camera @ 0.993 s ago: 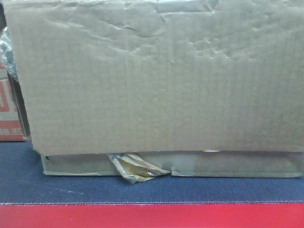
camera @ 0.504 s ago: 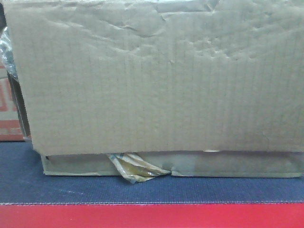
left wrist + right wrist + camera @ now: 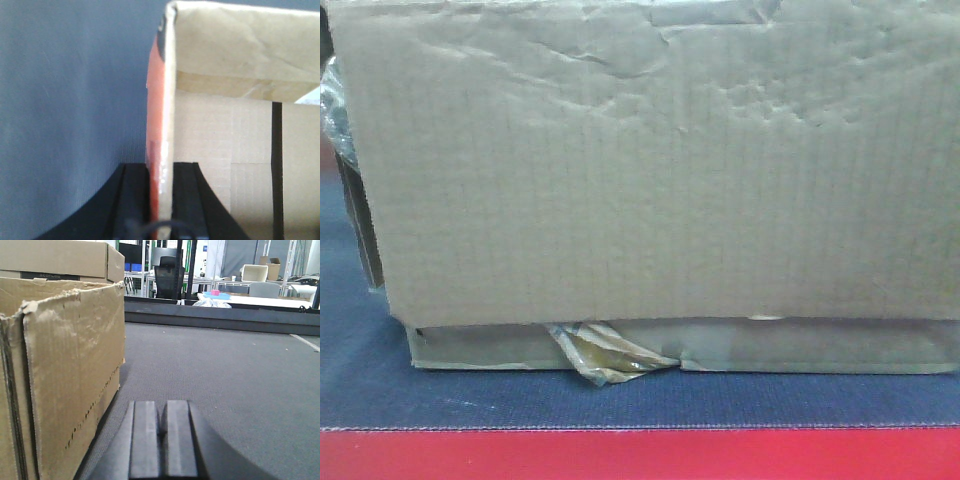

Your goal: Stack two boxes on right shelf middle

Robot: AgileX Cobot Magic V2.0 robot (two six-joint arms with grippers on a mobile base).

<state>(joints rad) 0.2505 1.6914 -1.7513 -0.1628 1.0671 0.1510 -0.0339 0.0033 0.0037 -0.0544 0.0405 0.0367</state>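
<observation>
In the front view the large dented brown box (image 3: 650,170) fills the frame and rests on the wide flat box (image 3: 800,345), which has a crumpled yellowish tape scrap (image 3: 605,355) at its front. Both sit on a blue-grey felt surface (image 3: 620,400) with a red edge (image 3: 640,455). My left gripper (image 3: 161,170) is shut on the upright wall of an open cardboard box (image 3: 170,75) with an orange-red outer face. My right gripper (image 3: 160,410) is shut and empty, low over the felt, just right of a worn brown box (image 3: 70,375). The steel shelf is out of view.
Another cardboard box (image 3: 60,260) sits behind and above the worn one. A dark raised ledge (image 3: 225,320) bounds the far side of the felt. Beyond it stand an office chair (image 3: 167,275), tables and racks.
A red-and-white printed thing at the left edge of the front view has gone from sight; blue felt shows there now. The two stacked boxes have not moved.
</observation>
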